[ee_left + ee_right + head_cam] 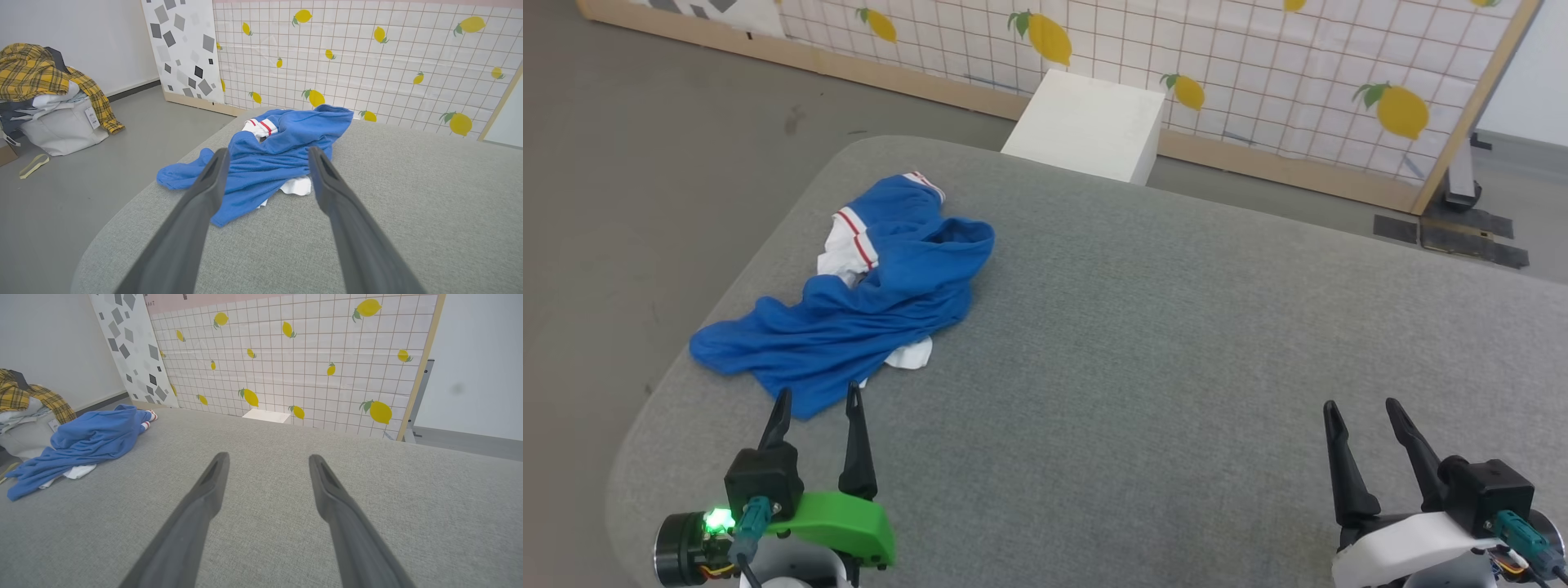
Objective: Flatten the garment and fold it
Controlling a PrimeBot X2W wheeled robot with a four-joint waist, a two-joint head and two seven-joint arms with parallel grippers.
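The garment (pixel 866 302) is a bright blue shirt with white sleeves and red-striped trim, lying crumpled in a heap on the left part of the grey padded table (pixel 1143 343). My left gripper (pixel 818 394) stands open just short of the heap's near edge, nothing between its fingers. In the left wrist view the garment (pixel 269 159) lies right ahead of the fingertips (pixel 218 157). My right gripper (pixel 1361 406) is open over bare table at the near right, far from the garment (pixel 86 445), which lies off to its left.
A white box (pixel 1086 124) stands on the floor beyond the table's far edge, in front of a lemon-patterned screen (pixel 1258 73). A pile of clothes with a yellow plaid shirt (pixel 45 77) sits on the floor to the left. The table's left edge (pixel 662 384) runs close to the garment.
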